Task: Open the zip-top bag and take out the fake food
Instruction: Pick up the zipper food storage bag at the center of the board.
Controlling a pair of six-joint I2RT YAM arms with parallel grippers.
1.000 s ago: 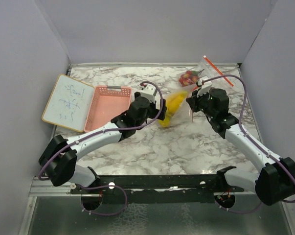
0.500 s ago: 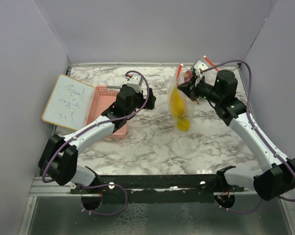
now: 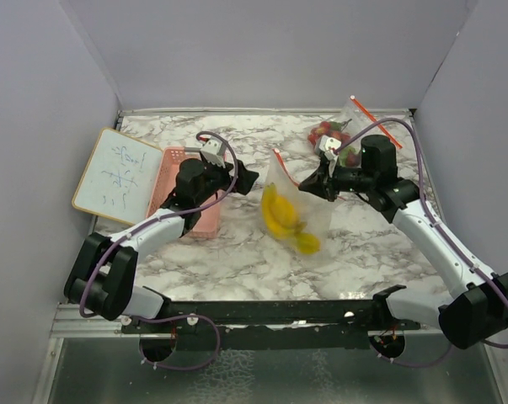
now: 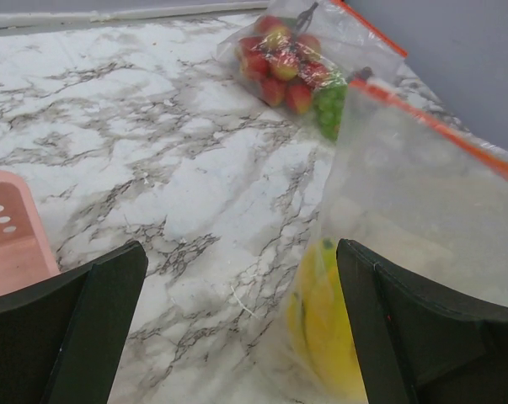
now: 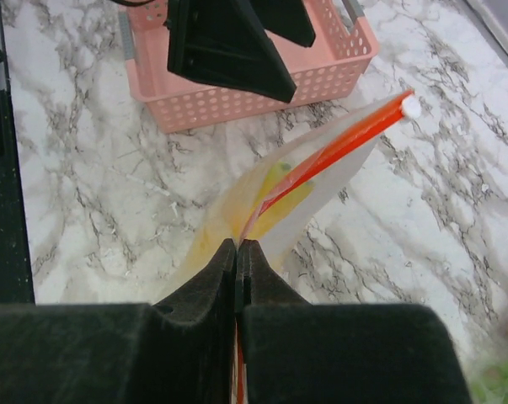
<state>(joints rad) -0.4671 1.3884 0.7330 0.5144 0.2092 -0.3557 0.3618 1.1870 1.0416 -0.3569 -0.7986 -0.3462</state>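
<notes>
Zip-top bag (image 3: pixel 308 215) lower, perhaps resting; right end effector (image 3: pixel 308 181) pinches its edge; left end effector (image 3: pixel 243 178) retreated, agape.

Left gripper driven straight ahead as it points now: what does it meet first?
Probably the clear zip-top bag with yellow fake food, pinched by the right gripper; depth is unclear, so it might pass its edge.

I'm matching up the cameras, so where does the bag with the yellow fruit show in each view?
Top external: bag with the yellow fruit at centre, held by the right tool.
Left wrist: fills the right half.
Right wrist: centre, its edge pinched in the tool.
Shared landmark: pink basket.
</notes>
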